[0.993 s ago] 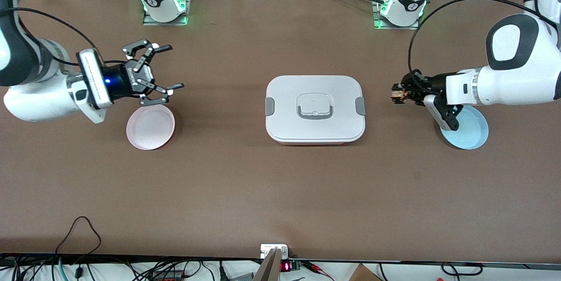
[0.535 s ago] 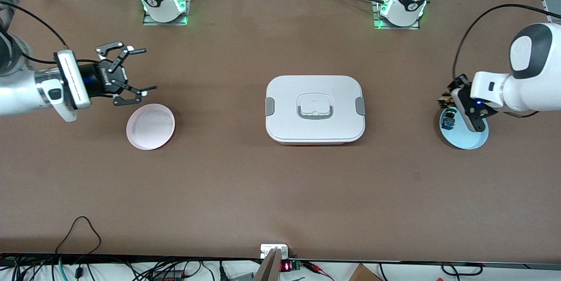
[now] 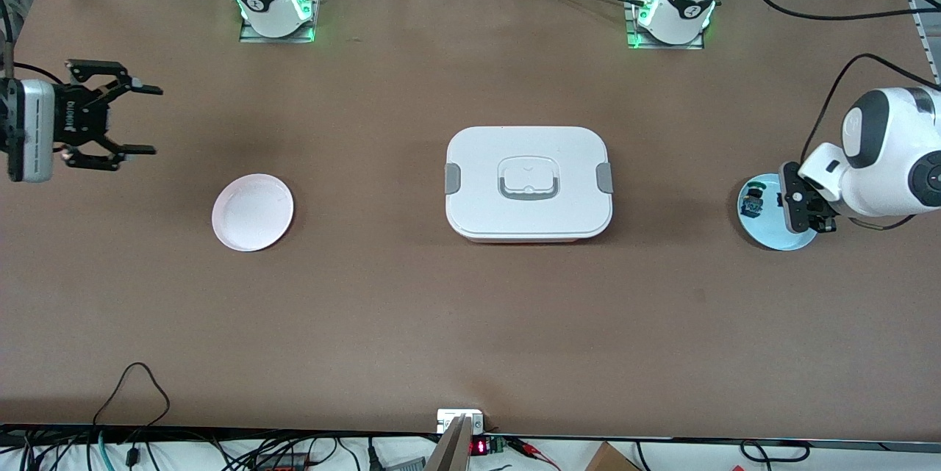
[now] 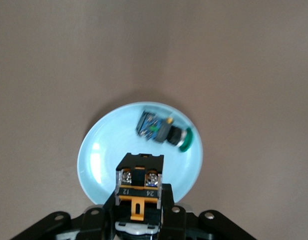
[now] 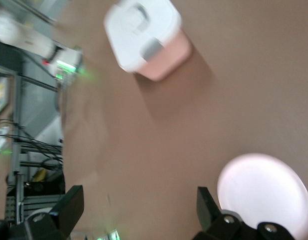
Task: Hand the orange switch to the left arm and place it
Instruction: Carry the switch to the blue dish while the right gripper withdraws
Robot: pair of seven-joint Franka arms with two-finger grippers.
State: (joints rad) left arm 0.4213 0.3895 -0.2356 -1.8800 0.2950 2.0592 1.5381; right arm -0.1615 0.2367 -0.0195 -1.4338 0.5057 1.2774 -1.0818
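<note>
My left gripper (image 3: 807, 215) hangs over the light blue plate (image 3: 768, 234) at the left arm's end of the table. In the left wrist view it (image 4: 139, 205) is shut on the orange switch (image 4: 139, 186), a black block with an orange clip, held above the plate's rim (image 4: 96, 160). The front view hides that switch under the wrist. My right gripper (image 3: 156, 120) is open and empty, in the air at the right arm's end of the table; its jaws stand wide apart in the right wrist view (image 5: 138, 205). The white box (image 3: 528, 182) sits mid-table.
A black switch with green-blue parts (image 3: 751, 203) lies on the blue plate, also in the left wrist view (image 4: 163, 131). An empty pink plate (image 3: 252, 211) sits between the box and my right gripper. The right wrist view shows the plate (image 5: 258, 192) and box (image 5: 144, 35).
My left gripper has carried the orange switch away from the box to over the blue plate. My right gripper has drawn back from over the pink plate toward the table's end, still open.
</note>
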